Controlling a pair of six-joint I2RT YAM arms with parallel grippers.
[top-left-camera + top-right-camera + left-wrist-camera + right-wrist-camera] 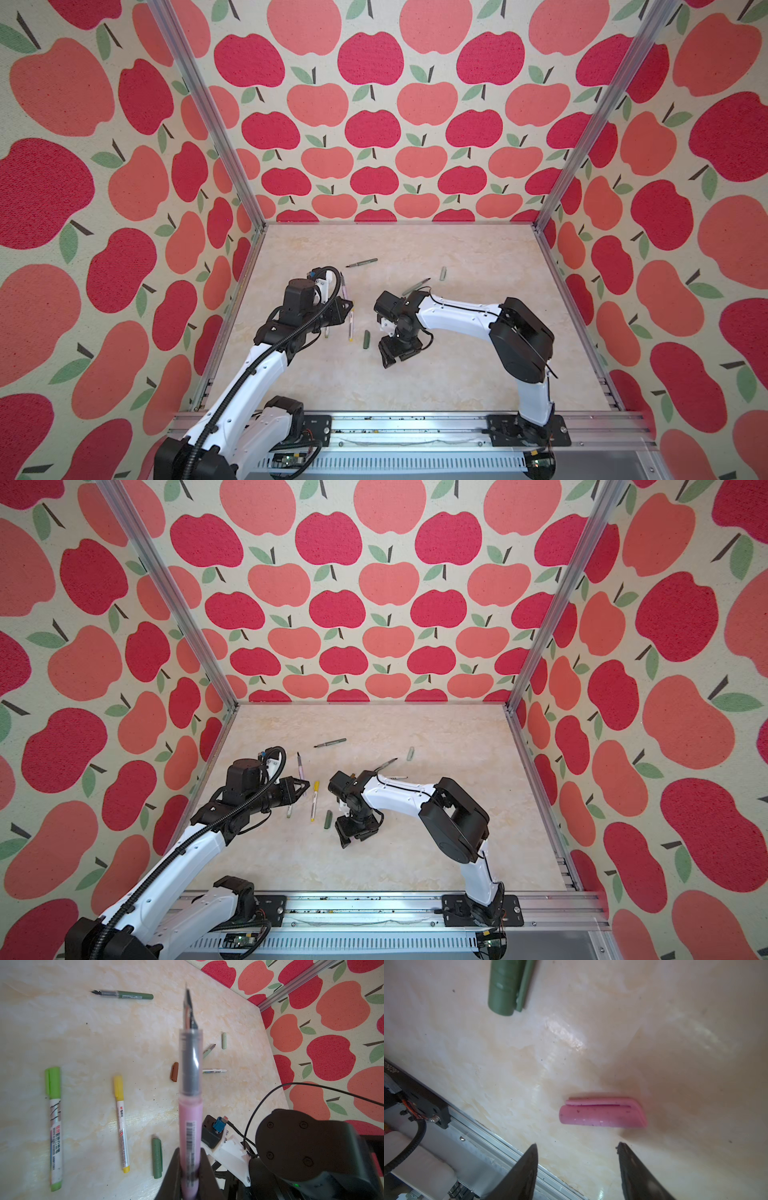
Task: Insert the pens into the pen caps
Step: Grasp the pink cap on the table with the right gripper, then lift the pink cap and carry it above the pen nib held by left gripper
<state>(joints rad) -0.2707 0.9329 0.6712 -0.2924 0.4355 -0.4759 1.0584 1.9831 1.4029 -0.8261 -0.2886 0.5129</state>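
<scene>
Apple-printed walls (374, 104) are enclosing a pale marbled counter (457, 374), and both arms are reaching over its middle. The left arm (257, 374) is carrying the left hand (190, 1153), which is pinching the pink pen (190, 1105) by its barrel, bare dark tip pointing away. The right arm (457, 316) is bending down so that the right hand (576, 1145) is hovering with fingers spread, gripping nothing, just short of the pink cap (602, 1114), which is lying flat on the counter.

Two of six pens are looking finished: the lime-capped pen (54, 1126) and the yellow-capped pen (121, 1124) are lying side by side, each closed. The pink pairing is looking like the one in hand, with the pen lifted and the cap not yet picked up. Three more are waiting. The dark green pen (124, 994) is lying uncapped toward the far side, well apart from the dark green cap (157, 1157), which is sitting near the right hand. The pale sage pen (208, 1050), partly hidden behind the pink one in the left wrist view, is showing a bare tip near the pale sage cap (224, 1040). A slim white pen (215, 1071) is showing only one end near the brown cap (174, 1071); whether its tip is bare I cannot tell.
</scene>
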